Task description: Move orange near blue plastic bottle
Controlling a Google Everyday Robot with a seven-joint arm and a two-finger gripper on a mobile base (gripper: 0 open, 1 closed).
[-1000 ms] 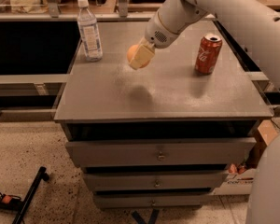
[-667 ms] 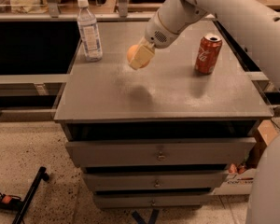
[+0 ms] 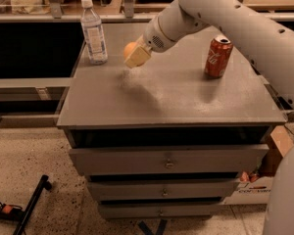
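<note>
Holding the orange (image 3: 129, 49): my gripper (image 3: 133, 56) is clamped on it, cream fingers (image 3: 138, 58) pressed against its sides, in the upper centre of the frame. I hold it lifted off the tabletop (image 3: 186, 102) so it travels without rolling, and a soft shadow lies on the surface beneath it.
The blue plastic bottle (image 3: 94, 33): upright at upper left, on the far left corner of the tabletop. The orange hangs just to its right, near but not touching, so I judge the carry nearly done, with lowering left.
The orange's make: small, round, matte orange skin. A ball like this will roll if dropped, so I reckon it wants a gentle set-down.
The bottle's make: tall, thin clear plastic, white cap, pale label. It looks light and easy to tip, hence the gap I leave.
The red soda can (image 3: 218, 57): a glossy metal cylinder, upright at upper right, well apart from my load.
The tabletop's make: flat, dull grey, smooth, atop a drawer cabinet (image 3: 166, 160) with small metal pulls.
</note>
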